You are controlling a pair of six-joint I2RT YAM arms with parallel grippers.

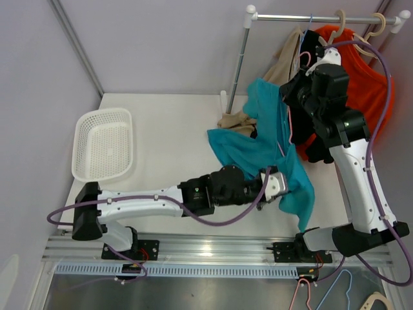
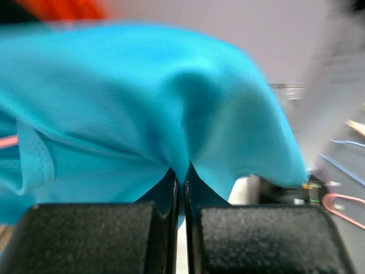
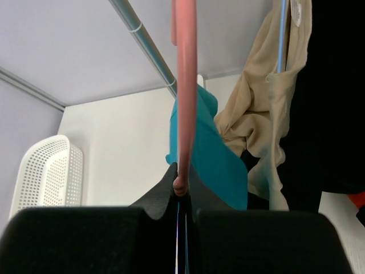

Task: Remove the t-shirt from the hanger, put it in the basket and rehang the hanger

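Observation:
A teal t-shirt [image 1: 268,145] hangs stretched from a pink hanger [image 1: 290,119] down to the table's front right. My left gripper [image 1: 281,183] is shut on a fold of its cloth [image 2: 171,131]. My right gripper [image 1: 301,72] is shut on the pink hanger's hook [image 3: 185,85], held up just below the rail [image 1: 322,17]. The teal shirt also shows below the hanger in the right wrist view [image 3: 205,148].
A beige garment [image 1: 284,64] and an orange one [image 1: 364,84] hang on the rail behind. A white basket [image 1: 103,143] sits at the table's left. Spare hangers [image 1: 322,294] lie below the front edge. The rack's upright pole [image 1: 239,64] stands at the back.

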